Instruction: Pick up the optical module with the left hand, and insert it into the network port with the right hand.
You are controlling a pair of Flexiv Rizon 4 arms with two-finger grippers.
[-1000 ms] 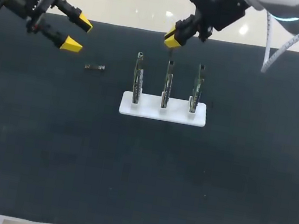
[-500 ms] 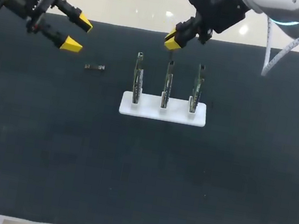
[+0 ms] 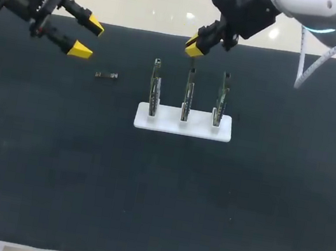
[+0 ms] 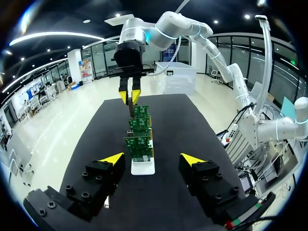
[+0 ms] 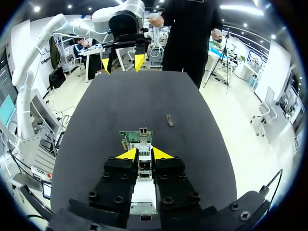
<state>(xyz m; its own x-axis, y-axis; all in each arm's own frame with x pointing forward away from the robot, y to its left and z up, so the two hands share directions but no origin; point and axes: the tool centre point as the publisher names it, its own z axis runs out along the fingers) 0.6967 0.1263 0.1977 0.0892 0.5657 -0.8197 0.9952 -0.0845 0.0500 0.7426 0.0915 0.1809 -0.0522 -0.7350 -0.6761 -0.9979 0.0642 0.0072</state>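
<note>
A small optical module lies on the black mat, left of a white base that carries three upright circuit boards. My left gripper hovers open above the mat's far left, up and left of that loose module, with nothing between its fingers. In the left wrist view the left gripper faces the row of boards end on. My right gripper hangs just behind and above the middle board, shut on a second optical module that points down at the board.
The black mat covers the whole table, and its near half is bare. From the right wrist, the loose module lies beyond the boards, with the left gripper farther off at the table's end.
The right arm's upper part has shifted slightly, while its gripper stays above the middle board. The left arm and the loose module have not moved.
</note>
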